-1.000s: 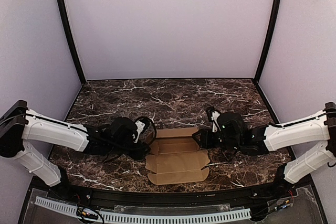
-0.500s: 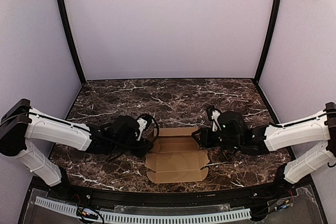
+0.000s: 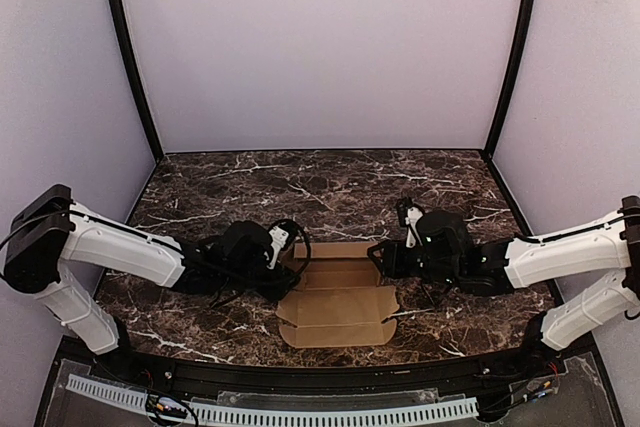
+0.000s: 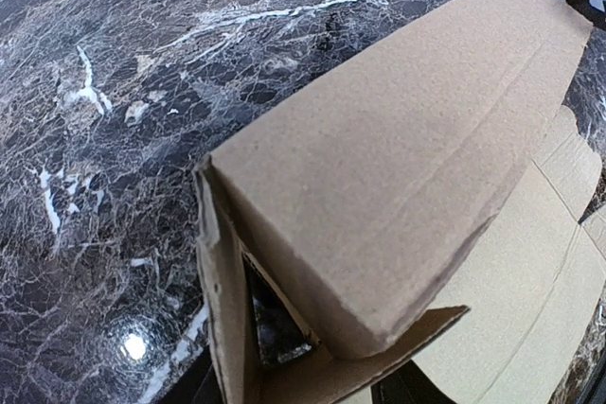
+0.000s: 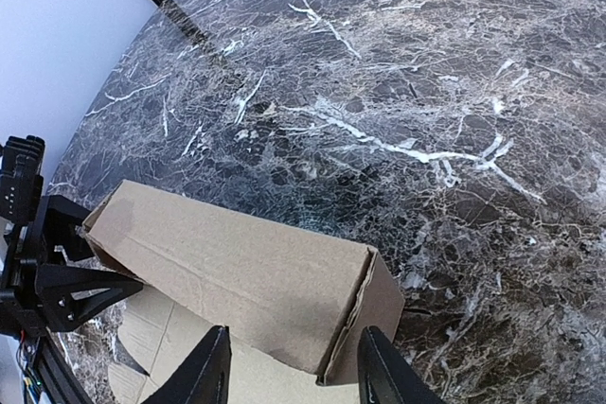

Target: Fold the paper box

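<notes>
Plain brown paper box (image 3: 338, 297) lies near the front middle of a dark marble table (image 3: 330, 182), its far panel folded up into a ridge, with bare marble behind. We see the right gripper (image 3: 380, 259), fingers (image 5: 210, 371) spread astride the ridge's right end. The left gripper (image 3: 288, 265) meets the left end; it is about half open.

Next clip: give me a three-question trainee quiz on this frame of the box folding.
1. True or false: the paper box lies completely flat on the table.
2. Where is the right gripper? A) at the box's far right end B) at its near edge C) away from the box
3. Which part of the box is the left gripper next to?
Key: 1 false, the far section is folded up; 2 A; 3 the far left end.
</notes>
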Action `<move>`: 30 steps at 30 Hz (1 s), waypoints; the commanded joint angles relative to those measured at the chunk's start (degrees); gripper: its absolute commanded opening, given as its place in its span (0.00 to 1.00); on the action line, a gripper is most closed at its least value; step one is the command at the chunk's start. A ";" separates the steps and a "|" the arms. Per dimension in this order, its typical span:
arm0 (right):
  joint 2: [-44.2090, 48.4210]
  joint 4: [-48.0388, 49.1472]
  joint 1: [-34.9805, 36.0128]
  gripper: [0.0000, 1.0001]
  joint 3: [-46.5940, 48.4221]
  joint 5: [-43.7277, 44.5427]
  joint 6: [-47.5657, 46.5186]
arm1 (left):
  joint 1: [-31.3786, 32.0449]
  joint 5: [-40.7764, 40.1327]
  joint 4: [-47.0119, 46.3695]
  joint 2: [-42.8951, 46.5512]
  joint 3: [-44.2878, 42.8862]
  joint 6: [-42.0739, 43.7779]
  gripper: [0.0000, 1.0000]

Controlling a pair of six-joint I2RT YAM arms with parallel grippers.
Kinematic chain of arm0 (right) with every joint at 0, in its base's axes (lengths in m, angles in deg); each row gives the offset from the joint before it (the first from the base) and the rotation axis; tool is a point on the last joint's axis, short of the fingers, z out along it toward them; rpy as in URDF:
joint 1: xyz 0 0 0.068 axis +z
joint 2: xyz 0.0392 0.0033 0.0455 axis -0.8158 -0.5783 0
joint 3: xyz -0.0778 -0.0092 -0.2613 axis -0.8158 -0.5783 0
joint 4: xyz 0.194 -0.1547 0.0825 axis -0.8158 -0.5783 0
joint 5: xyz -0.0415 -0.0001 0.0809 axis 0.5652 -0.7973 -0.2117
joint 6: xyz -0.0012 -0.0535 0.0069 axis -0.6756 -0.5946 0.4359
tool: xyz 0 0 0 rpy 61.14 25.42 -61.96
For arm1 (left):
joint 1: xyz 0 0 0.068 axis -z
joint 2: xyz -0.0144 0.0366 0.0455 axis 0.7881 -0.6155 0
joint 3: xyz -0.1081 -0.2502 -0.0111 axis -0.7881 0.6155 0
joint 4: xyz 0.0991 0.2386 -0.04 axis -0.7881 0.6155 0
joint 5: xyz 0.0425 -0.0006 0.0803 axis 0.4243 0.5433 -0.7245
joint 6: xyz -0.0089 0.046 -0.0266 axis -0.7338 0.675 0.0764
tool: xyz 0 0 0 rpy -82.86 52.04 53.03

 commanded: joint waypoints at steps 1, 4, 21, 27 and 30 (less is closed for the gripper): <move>-0.84 1.11 0.19 0.45 0.95 2.56 -0.13 | 0.08 0.33 -1.64 -0.69 -1.23 1.21 0.49; -1.60 1.46 -0.14 0.44 0.83 3.02 0.26 | 0.06 0.81 -2.47 -1.07 -1.30 1.59 0.48; -5.09 4.91 -0.28 0.32 0.47 -0.11 0.85 | 0.28 1.44 -5.80 -2.73 -1.48 3.04 0.29; -5.93 6.62 0.30 0.31 0.27 -1.25 1.39 | 0.29 -0.85 -7.42 -4.41 -1.74 1.71 0.36; -6.59 7.28 0.72 0.31 0.30 -1.47 1.62 | 0.28 -3.49 -8.55 -5.55 -2.09 0.94 0.37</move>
